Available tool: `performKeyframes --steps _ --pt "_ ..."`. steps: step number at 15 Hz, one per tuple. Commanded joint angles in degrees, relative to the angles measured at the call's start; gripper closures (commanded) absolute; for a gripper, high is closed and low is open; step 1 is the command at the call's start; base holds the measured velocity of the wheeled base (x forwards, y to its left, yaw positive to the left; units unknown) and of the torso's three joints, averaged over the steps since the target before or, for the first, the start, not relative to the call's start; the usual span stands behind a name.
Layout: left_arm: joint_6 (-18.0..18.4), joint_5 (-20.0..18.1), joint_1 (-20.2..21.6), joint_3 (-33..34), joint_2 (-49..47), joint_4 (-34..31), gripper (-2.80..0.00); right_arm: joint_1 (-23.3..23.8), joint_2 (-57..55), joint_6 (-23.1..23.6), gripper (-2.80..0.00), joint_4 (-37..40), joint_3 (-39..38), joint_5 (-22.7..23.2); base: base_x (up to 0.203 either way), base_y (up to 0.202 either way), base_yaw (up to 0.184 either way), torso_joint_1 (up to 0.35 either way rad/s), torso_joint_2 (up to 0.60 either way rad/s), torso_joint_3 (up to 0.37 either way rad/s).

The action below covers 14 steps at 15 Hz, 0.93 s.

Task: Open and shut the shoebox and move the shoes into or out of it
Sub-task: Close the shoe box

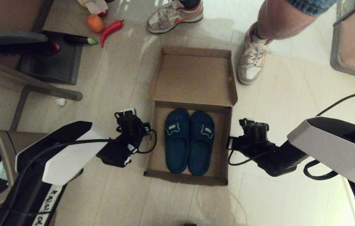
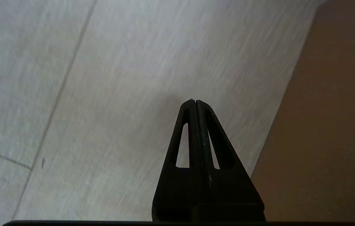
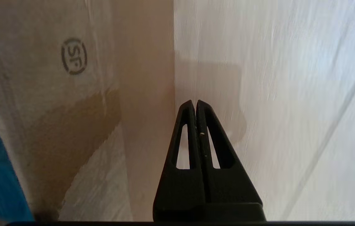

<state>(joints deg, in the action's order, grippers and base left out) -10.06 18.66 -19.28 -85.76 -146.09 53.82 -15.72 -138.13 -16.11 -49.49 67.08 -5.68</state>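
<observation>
Brown cardboard shoebox (image 1: 193,78): on floor, lid open. Dark teal rubber slide sandals (image 1: 189,141): pair, inside, side by side. My left fingers (image 2: 195,102): together, outside its left wall. My right fingers (image 3: 195,102): together, outside right wall.

— What's lying about on the floor (image 1: 290,103) over there?

— Pale tiles, and at the far left a red chili pepper (image 1: 111,30), an orange fruit (image 1: 95,23) just beside it, and a dark eggplant with a green stem (image 1: 80,40) resting on a black dustpan (image 1: 52,64).

— Anyone standing near?

— Someone in white-and-orange sneakers, one (image 1: 174,15) at the far side, the other (image 1: 252,59) to the right, bare leg (image 1: 278,18) above it.

— Anything else?

— A black brush (image 1: 14,47) at the far left, a metal chair frame (image 1: 30,84) below it, and a small crumpled white scrap (image 1: 60,101) on the tiles.
</observation>
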Motion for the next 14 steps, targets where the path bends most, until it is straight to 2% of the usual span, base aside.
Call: performKeyframes --steps 1,4,7,10,12,14 --pt "-0.05 0.03 -0.51 0.94 -0.42 0.24 0.0 -0.31 1.21 -0.22 0.0 -0.81 -3.46 0.47 0.0 0.0 0.0 0.0 0.0 0.0" --pt "-0.04 0.28 -1.49 5.6 1.42 0.6 0.0 -0.24 4.08 -0.32 0.0 -4.11 -10.74 1.46 0.0 0.0 0.0 0.0 0.0 0.0" --pt "-0.63 0.55 -2.65 14.95 6.39 1.63 0.0 0.34 6.39 -0.34 0.0 -8.3 -17.26 1.31 0.0 0.0 0.0 0.0 0.0 0.0" --pt "-2.41 0.64 -5.91 23.4 10.6 2.89 0.0 2.25 7.83 -0.21 0.0 -12.43 -22.96 1.11 0.0 0.0 0.0 0.0 0.0 0.0" --pt "-3.27 1.78 -7.77 26.5 11.28 4.73 0.0 2.67 8.45 -0.24 0.0 -14.93 -26.46 1.11 0.0 0.0 0.0 0.0 0.0 0.0" --pt "-3.18 3.37 -7.61 27.13 11.36 6.52 0.0 3.44 8.41 -0.24 0.0 -17.62 -26.63 1.11 0.0 0.0 0.0 0.0 0.0 0.0"
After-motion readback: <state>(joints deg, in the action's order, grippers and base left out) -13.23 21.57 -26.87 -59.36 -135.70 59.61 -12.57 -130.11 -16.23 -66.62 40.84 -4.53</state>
